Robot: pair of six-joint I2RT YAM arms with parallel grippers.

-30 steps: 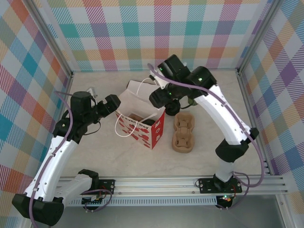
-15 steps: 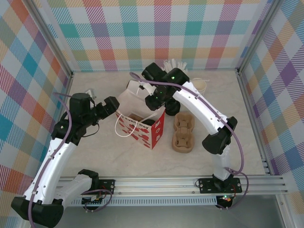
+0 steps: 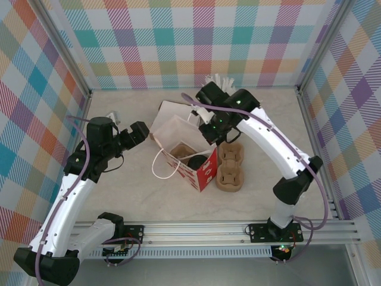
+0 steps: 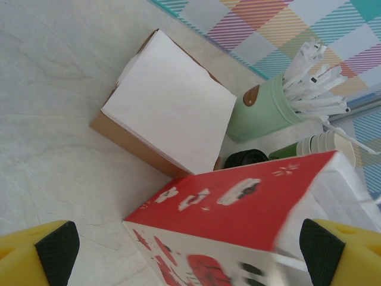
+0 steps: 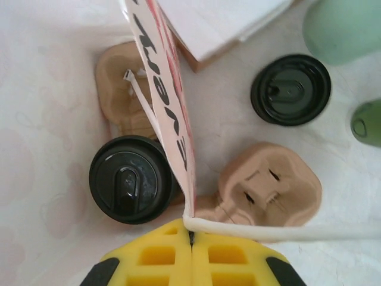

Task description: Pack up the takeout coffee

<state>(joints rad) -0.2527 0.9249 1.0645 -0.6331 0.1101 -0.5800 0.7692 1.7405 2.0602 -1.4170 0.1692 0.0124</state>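
Right gripper [image 5: 190, 233] of mine is clamped shut on the paper bag [image 5: 159, 89] rim, one lidded coffee [image 5: 128, 179] already sitting inside, so I judge packing is midway: next, let go

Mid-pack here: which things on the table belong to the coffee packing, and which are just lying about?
Job: paper bag; lidded coffee cup inside it; right gripper pinching the bag's rim.
Lying about: white-topped brown box; mint cup of sticks; stack of lidless cups; loose black lids; spare cup carrier.
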